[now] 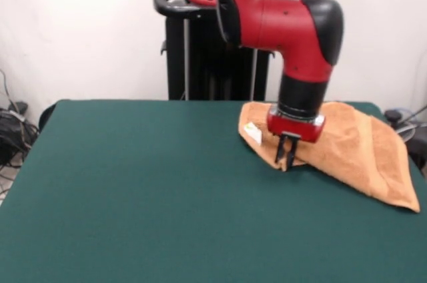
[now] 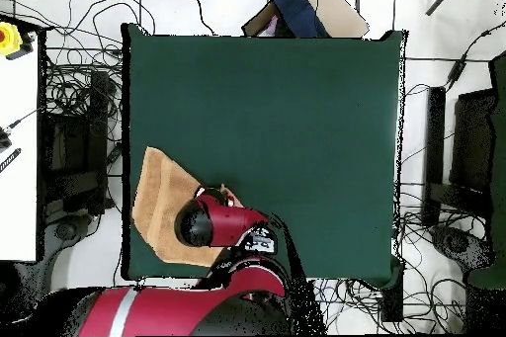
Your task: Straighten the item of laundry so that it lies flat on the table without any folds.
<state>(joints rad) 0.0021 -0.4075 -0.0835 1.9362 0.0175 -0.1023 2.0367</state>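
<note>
The item of laundry (image 1: 357, 146) is an orange-tan towel lying folded over itself at the table's far right corner in the front view, with a small white tag (image 1: 253, 133) on its left end. My gripper (image 1: 287, 161) points straight down at the towel's near left edge. Its fingers are close together and pinch the cloth where it is drawn to a point. In the overhead view the towel (image 2: 158, 203) lies at the lower left of the table (image 2: 296, 126), and the red arm (image 2: 222, 222) covers its right part and hides the gripper.
The green table (image 1: 133, 189) stretches wide to the left of the towel and in front of it. The towel's right end lies close to the table's right edge (image 1: 417, 186). Cables and boxes lie on the floor around the table.
</note>
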